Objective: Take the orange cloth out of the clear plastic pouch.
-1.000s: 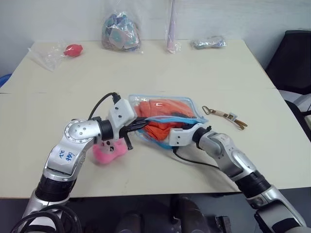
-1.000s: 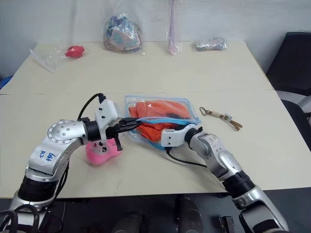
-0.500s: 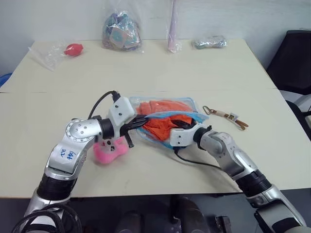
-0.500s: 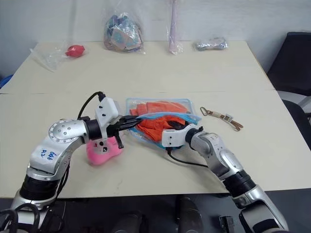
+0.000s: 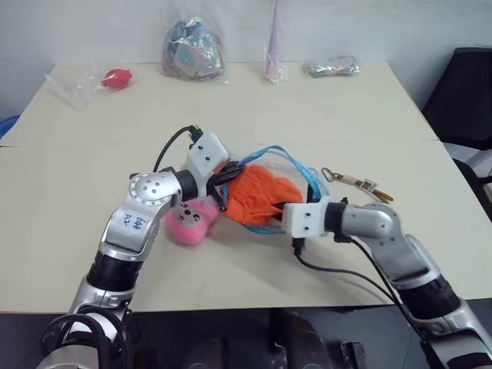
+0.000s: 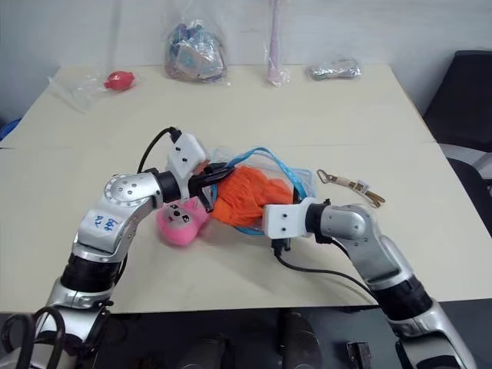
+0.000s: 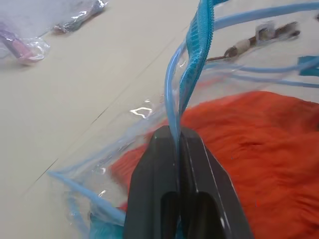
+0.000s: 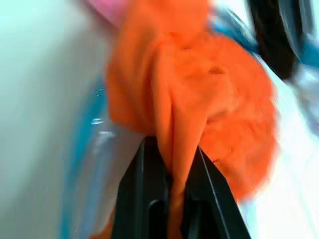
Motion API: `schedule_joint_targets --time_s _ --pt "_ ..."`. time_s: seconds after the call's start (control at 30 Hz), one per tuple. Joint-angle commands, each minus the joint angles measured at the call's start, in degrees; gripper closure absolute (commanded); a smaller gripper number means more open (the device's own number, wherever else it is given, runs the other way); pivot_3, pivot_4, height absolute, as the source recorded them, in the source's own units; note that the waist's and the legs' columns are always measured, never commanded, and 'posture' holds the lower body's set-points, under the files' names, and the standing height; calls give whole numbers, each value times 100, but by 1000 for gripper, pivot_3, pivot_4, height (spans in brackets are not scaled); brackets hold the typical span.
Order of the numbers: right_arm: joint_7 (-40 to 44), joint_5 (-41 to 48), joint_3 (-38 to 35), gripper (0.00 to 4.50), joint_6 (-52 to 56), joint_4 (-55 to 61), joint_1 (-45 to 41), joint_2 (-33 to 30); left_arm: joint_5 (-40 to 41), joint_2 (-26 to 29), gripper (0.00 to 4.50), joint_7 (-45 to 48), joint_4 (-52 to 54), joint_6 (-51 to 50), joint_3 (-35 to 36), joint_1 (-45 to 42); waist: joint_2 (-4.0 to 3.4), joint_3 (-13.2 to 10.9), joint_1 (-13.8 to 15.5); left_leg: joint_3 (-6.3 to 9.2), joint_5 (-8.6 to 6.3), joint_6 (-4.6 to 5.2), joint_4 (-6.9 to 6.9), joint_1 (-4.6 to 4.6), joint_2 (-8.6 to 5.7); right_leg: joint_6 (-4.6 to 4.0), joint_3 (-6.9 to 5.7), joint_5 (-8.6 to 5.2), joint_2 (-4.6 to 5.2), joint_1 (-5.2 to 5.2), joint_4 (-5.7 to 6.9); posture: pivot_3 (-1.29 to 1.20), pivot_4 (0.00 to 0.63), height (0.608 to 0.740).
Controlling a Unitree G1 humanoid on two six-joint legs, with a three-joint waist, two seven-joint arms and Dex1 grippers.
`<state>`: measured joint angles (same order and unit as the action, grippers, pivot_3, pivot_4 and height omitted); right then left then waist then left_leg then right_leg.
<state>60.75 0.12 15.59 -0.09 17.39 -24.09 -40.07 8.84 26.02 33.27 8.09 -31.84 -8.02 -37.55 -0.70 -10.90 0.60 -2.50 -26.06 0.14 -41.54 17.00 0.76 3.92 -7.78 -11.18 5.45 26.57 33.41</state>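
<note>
Extraction step in hand: orange cloth point(image 5: 261, 194) clamped in right gripper point(image 8: 172, 164), bunched at pouch point(image 5: 311, 181) mouth on counter point(image 5: 231, 115). Blue zipper trim point(image 7: 192, 74) pinched by left gripper point(image 7: 178, 144). Next judged: cloth to be drawn clear while pouch is held.

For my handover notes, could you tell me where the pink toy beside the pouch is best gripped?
Probably across the pink toy at its narrower middle, coming from above on the table's near side; the left gripper and orange cloth crowd its far side.

left gripper point(image 7: 178, 137) pinched closed, arm reaching inward; right gripper point(image 8: 172, 149) clamped
</note>
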Motion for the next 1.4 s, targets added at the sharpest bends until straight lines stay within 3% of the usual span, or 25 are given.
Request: schedule_joint_targets --time_s 0.03,0.17,0.47,0.73,0.83,0.93,1.13,1.33,1.4 --pt "541 709 -120 4478 214 520 121 -238 -95 -146 4500 -257 -211 110 170 -230 1 0 24 -3 1 2 0 2 -3 3 3 2 2 -1 0 0 150 740" --pt "602 859 -71 4478 371 418 105 -187 211 -390 4500 -156 -77 121 312 -357 2 -1 69 -8 1 2 -2 4 -2 7 6 4 2 -5 0 0 150 740" --pt "704 323 425 4478 -148 -244 -219 34 633 -436 4500 374 439 -84 120 -320 2 -1 69 -10 1 3 -3 1 -3 7 6 4 4 -2 0 0 150 740" --pt "807 -340 716 4478 -1625 -587 -490 -39 345 -469 4500 331 156 -50 -124 -473 1 -1 69 -10 1 2 -3 1 -2 7 5 4 3 -2 0 0 150 740" --pt "932 -2 525 4478 -1799 -332 -563 -94 -10 -409 4500 156 -213 51 -251 -564 1 -1 71 -9 1 2 -4 1 -2 7 4 4 3 -2 0 0 150 740" --pt "1047 645 185 4478 -1348 78 -535 -234 -420 -271 4500 -31 -599 207 -335 -585 1 -1 67 -10 1 3 -4 2 -2 7 4 4 2 -2 0 0 150 740" --pt "1091 2817 -1108 4478 885 1037 -658 -1102 -781 164 4500 -181 -935 494 -112 -326 1 -1 76 -4 1 3 -7 1 1 7 -1 5 2 0 1 0 150 740" --pt "762 4391 -2362 4478 2752 273 -1491 -1633 -653 474 4500 13 -443 388 121 148 2 -2 77 -1 1 2 -7 1 4 6 -1 5 6 2 1 0 150 740" --pt "766 4009 -2442 4478 2628 -193 -1628 -1750 -611 553 4500 74 -302 370 154 303 2 -1 97 -3 0 3 -8 2 1 7 1 5 11 2 1 0 150 740"
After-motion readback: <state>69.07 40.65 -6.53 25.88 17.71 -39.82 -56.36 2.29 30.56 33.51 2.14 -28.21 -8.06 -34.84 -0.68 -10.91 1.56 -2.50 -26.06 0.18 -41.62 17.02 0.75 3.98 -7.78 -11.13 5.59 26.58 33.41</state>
